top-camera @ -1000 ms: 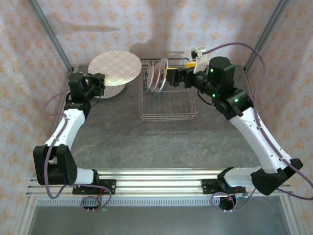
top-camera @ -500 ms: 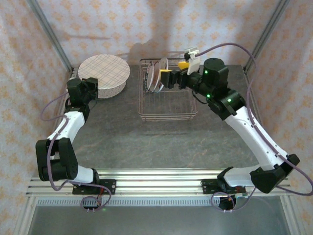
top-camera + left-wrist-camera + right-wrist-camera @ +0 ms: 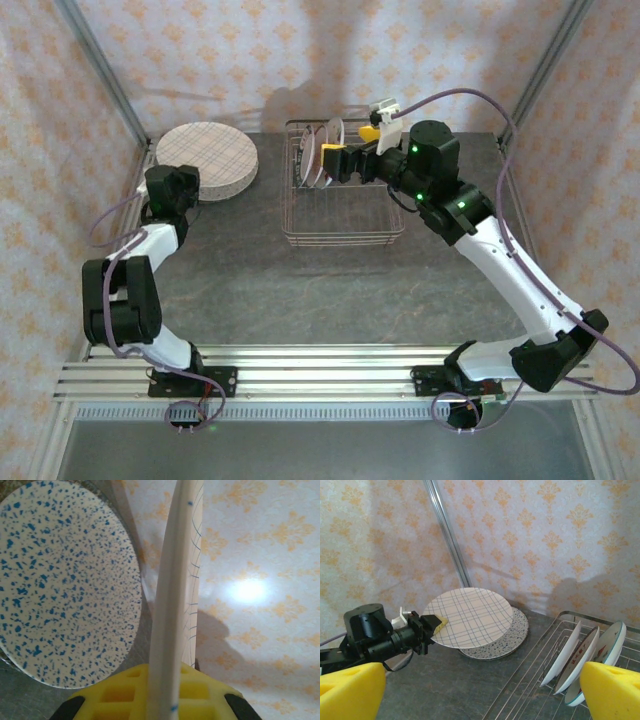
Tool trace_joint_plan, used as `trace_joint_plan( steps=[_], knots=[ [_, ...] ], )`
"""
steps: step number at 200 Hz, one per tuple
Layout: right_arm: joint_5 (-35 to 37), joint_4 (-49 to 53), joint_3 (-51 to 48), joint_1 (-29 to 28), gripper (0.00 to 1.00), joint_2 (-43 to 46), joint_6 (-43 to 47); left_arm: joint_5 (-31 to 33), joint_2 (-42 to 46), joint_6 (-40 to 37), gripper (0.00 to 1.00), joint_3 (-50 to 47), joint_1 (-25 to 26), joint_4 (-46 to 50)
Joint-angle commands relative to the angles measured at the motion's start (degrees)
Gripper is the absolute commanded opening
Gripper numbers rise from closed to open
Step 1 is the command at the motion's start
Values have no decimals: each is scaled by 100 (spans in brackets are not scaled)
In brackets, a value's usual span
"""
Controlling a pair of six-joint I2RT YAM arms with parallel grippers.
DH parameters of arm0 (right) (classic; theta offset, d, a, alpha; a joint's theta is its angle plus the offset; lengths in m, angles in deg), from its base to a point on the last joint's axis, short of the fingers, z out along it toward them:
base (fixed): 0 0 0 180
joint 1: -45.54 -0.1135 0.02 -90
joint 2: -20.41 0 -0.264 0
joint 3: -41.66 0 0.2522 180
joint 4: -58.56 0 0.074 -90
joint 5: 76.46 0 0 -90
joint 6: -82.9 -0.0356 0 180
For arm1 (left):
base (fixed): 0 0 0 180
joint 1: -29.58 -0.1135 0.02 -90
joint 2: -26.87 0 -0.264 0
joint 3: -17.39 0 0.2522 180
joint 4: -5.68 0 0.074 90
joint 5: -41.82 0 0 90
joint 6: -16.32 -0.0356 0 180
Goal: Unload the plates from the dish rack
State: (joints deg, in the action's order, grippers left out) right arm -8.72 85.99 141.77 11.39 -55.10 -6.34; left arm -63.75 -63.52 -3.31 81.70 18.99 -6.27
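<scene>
Top external view, left to right: left gripper [image 3: 190,182] clamped on the thin rim of a flat, round plaid plate [image 3: 207,155] over a blue-speckled plate [image 3: 50,580]; thin-wire dish rack [image 3: 343,225] on the grey counter [image 3: 250,270], three plates [image 3: 585,652] leaning inside; right gripper [image 3: 350,147] spread wide, empty, just beside them.

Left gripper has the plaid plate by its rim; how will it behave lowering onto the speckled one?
Probably stiff: the plaid plate juts out flat though the left gripper pinches only its rim. That smooth edge may pivot in the grip. Looks ceramic, so it could chip against the speckled plate.
</scene>
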Motion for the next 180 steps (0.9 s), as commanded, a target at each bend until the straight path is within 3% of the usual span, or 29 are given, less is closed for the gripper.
trace_joint_plan(
  steps=[1,180],
  knots=[
    [66,-173,-2,-30,99,36,54,78,-210,-136,0,158,-101,-638],
    [153,111,167,-30,99,-105,-76,-554,-1708,-358,0,1099,-437,-666]
  ],
)
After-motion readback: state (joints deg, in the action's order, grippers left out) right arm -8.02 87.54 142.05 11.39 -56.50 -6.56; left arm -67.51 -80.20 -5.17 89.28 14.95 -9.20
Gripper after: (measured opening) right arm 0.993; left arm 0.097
